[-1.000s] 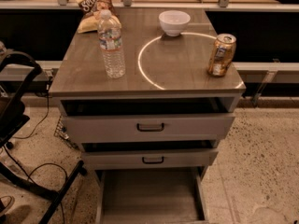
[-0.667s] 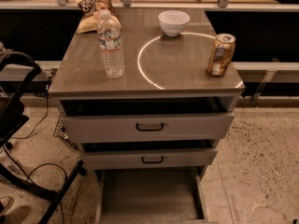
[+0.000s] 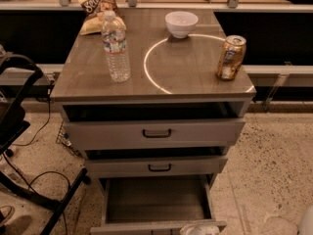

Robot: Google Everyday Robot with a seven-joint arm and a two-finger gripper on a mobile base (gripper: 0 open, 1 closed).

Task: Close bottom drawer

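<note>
1. Gripper (image 3: 198,229): a pale form at the bottom edge of the frame, right of centre, at the front panel of the bottom drawer. It is mostly cut off, so I cannot tell whether it is apart or together. Judged to be placed there to push the front inward.
2. Bottom drawer (image 3: 156,199): lowest of three, bottom centre of the frame, pulled well out. The bare grey tray shows nothing inside. The front panel is clipped by the frame edge and its handle is hard to make out. Not yet closed.
3. Middle drawer (image 3: 195,166): directly above, with a slim front and a black bar handle. It stands slightly out, with a dark gap over it.
4. Top drawer (image 3: 195,131): the tallest front, also slightly out, with shadow hiding its interior.
5. Cabinet top (image 3: 186,77): upper centre of the frame, crossed by a bright ring of light. It carries:
   - water bottle (image 3: 116,47), upright, to the left;
   - bowl (image 3: 181,23), at the back;
   - can (image 3: 231,57), upright, near the right edge;
   - snack bag (image 3: 98,6), at the back left, partly behind the bottle.
6. Black frame (image 3: 19,131): left edge of the frame, with cables trailing on the speckled floor (image 3: 274,160). Identity unclear.
7. Pale rounded shape (image 3: 305,224): lower right corner, cut off and unidentified.
</note>
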